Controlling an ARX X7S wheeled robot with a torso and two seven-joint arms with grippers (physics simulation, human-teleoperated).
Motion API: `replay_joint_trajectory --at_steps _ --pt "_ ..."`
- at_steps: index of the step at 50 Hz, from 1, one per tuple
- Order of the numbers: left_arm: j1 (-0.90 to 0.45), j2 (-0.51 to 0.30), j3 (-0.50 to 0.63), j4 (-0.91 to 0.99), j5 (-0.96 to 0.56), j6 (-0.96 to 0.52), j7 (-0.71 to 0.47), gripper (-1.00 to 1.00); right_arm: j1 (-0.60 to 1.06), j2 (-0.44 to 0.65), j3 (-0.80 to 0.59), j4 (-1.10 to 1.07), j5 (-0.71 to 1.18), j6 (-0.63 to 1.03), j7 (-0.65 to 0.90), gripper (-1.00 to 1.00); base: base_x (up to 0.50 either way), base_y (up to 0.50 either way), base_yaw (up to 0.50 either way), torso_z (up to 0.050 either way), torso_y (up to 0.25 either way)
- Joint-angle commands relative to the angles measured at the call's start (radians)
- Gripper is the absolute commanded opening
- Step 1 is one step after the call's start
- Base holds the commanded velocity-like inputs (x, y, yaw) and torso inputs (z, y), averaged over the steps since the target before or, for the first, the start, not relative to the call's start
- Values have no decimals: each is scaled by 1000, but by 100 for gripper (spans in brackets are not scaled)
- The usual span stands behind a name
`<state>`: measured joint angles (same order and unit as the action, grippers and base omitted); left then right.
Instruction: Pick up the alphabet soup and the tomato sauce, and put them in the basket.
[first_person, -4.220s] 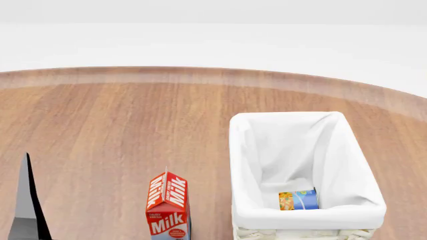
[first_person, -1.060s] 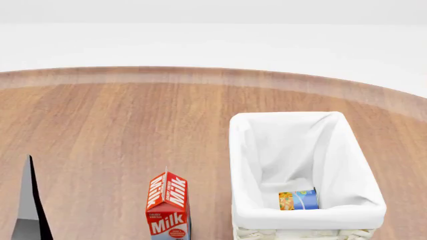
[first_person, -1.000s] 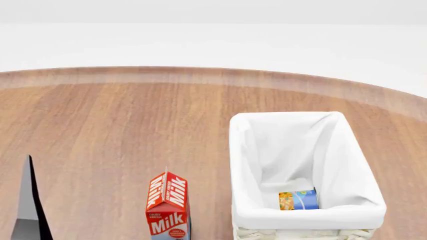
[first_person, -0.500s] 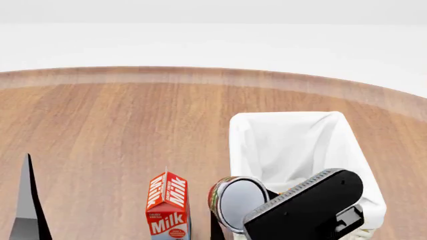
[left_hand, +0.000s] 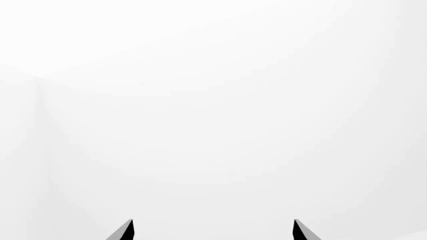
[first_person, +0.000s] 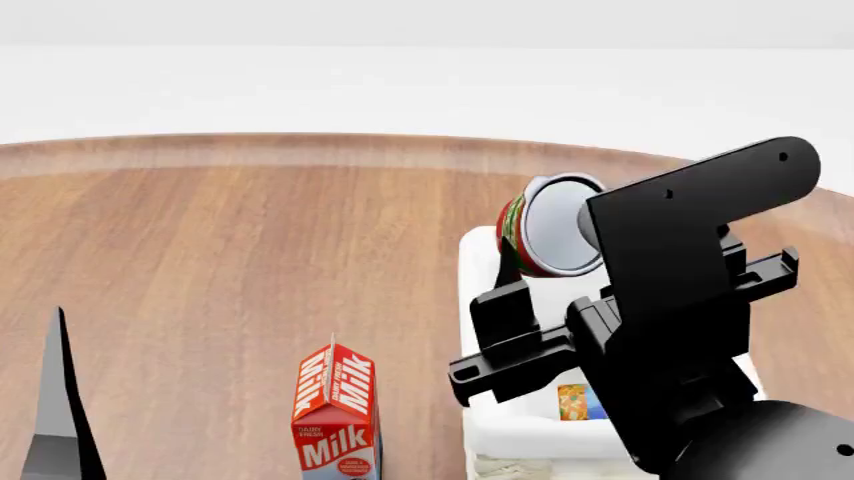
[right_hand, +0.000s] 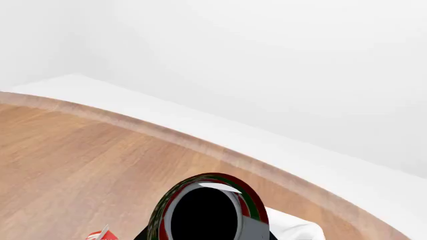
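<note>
My right gripper (first_person: 541, 268) is shut on the tomato sauce (first_person: 547, 226), a red can with a green band and a pale end. It holds the can on its side, in the air over the near half of the basket (first_person: 477, 250). In the right wrist view the can (right_hand: 207, 210) fills the space between the jaws. The alphabet soup (first_person: 575, 402) lies on its side inside the basket, partly hidden by the arm. My left gripper (left_hand: 212, 233) is open and empty and faces a white wall. One of its fingers (first_person: 56, 400) shows at the head view's lower left.
A red milk carton (first_person: 334, 410) stands left of the basket, near the table's front. The round wooden table (first_person: 240, 240) ends at a curved far edge with white floor beyond. My right arm covers most of the basket.
My right arm came into view from below with the tomato sauce and has lifted it up and forward over the basket. The left gripper, milk carton and alphabet soup have not moved.
</note>
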<state>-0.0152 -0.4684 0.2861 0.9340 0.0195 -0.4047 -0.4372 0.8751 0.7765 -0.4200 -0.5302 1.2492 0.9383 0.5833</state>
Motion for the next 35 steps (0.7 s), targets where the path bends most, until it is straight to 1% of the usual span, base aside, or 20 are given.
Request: replay_joint_trajectory --at_steps 1,2,4,5,7,11,13,23,24,25,26,35 --pt "-3 -1 2 3 -1 -5 -1 100 102 -72 -86 261 -212 -24 -115 -100 0 0 0 0 0" --pt "-3 -1 2 2 -1 -4 -1 100 119 -91 -84 322 -201 -17 -135 -100 0 0 0 0 0" --pt "-3 -2 3 -2 -1 -3 -1 100 146 -103 -113 376 -259 -34 -154 -100 0 0 0 0 0" --pt "-2 -2 3 -1 -1 -4 -1 100 151 -111 -103 397 -240 -29 -161 -100 0 0 0 0 0" --pt "-1 -3 1 1 -2 -5 -1 100 164 -117 -123 422 -274 -37 -170 -100 0 0 0 0 0" --pt "-8 0 7 -4 0 -7 -1 100 196 -164 -162 546 -332 -67 -215 -100 0 0 0 0 0" --pt "-9 -1 7 -1 -1 -9 -1 100 215 -188 -163 607 -331 -67 -233 -100 0 0 0 0 0" --pt "-14 -1 5 -1 -5 -12 0 100 242 -246 -206 740 -383 -102 -283 -100 0 0 0 0 0" --pt "-14 -2 7 1 -4 -14 0 100 270 -258 -209 769 -382 -87 -293 -100 0 0 0 0 0" --pt "-14 -2 6 1 -5 -14 0 100 256 -265 -216 784 -392 -107 -300 -100 0 0 0 0 0" --pt "-15 -2 6 1 -5 -15 0 100 287 -280 -224 829 -403 -105 -318 -100 0 0 0 0 0" --pt "-9 -3 3 -9 -8 -2 -3 100 334 -377 -264 1086 -476 -196 -396 -100 0 0 0 0 0"
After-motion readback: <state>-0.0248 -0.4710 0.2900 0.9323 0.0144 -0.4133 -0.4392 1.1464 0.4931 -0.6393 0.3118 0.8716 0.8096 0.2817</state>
